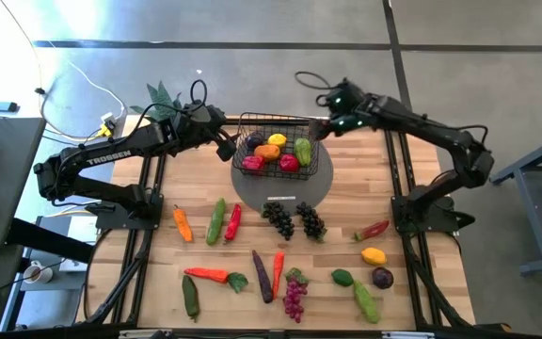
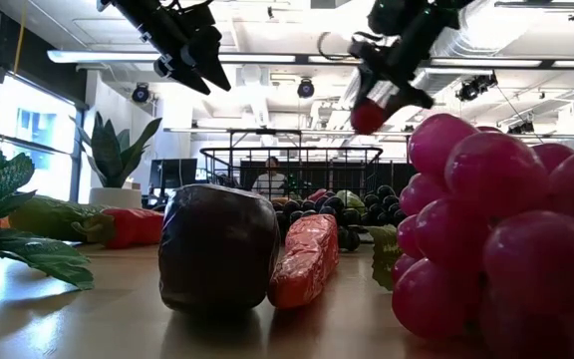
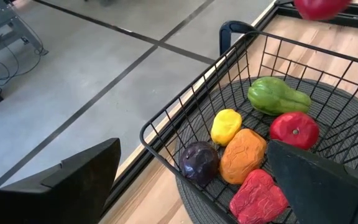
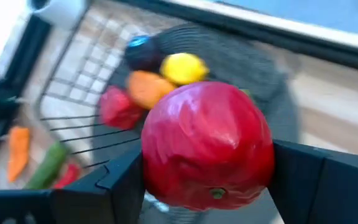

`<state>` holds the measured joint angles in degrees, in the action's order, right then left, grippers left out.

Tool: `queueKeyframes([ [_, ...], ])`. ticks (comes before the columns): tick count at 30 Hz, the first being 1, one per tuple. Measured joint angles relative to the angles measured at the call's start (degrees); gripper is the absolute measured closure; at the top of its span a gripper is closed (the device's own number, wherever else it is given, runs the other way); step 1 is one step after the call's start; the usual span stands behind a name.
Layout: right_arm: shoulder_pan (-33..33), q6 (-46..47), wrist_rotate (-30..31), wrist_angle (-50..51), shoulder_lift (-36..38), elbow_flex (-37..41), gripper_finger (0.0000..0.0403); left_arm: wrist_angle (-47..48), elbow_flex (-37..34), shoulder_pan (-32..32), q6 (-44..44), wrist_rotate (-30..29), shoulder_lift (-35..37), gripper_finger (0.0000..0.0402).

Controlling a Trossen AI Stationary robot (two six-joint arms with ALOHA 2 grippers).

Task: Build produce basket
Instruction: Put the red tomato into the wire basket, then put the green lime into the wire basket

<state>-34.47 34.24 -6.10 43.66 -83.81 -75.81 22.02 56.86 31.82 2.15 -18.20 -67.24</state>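
The black wire basket point(image 1: 276, 141) stands on a grey round disc point(image 1: 290, 193) at the table's far middle. In it lie a green fruit point(image 3: 277, 96), a red apple point(image 3: 294, 129), a yellow lemon point(image 3: 226, 124), an orange piece point(image 3: 243, 155), a dark purple piece point(image 3: 199, 162) and a red pepper point(image 3: 258, 196). My right gripper point(image 1: 320, 129) hangs over the basket's right end, shut on a round red fruit point(image 4: 207, 146). My left gripper point(image 1: 226, 149) stands open just off the basket's left end, with nothing between its fingers. My right gripper pinches the red fruit by two opposite sides point(image 4: 260, 155) between its two fingers point(image 4: 316, 180). It comes slanting down from the table's far right. The fruit point(image 2: 369, 115) is lifted clear, well above the basket's rim.
Loose produce lies on the near half of the table: carrots point(image 1: 207, 275), green cucumbers point(image 1: 215, 221), dark grapes point(image 1: 294, 221), purple grapes point(image 1: 294, 297), a lemon point(image 1: 374, 255) and a red pepper point(image 1: 374, 229). A potted green plant point(image 1: 163, 99) stands at the far left corner.
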Motion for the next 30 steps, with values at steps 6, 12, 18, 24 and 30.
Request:
queueKeyframes([
  [6, 7.4, 4.5, 4.2, -1.9, -3.3, 0.0, 0.0158, 0.0, 0.0, 0.0, 0.0, 0.0, 0.0, 0.0005],
  [12, 11.9, 8.9, 8.7, -2.0, -8.1, 0.0, 0.0158, 0.0, 0.0, 0.0, 0.0, 0.0, 0.0, 0.0005],
  [18, 13.3, 12.4, 9.6, -2.7, -11.6, 0.0, 0.015, 0.0, 0.0, 0.0, 0.0, 0.0, 0.0, 0.0005],
  [24, 13.7, 13.7, 9.8, -2.7, -12.4, 0.0, 0.0086, 0.0, 0.0, 0.0, 0.0, 0.0, 0.0, 0.0005],
  [30, 14.0, 13.4, 10.1, -3.2, -12.4, 0.0, 0.0015, 0.0, 0.0, 0.0, 0.0, 0.0, 0.0, 0.0005],
])
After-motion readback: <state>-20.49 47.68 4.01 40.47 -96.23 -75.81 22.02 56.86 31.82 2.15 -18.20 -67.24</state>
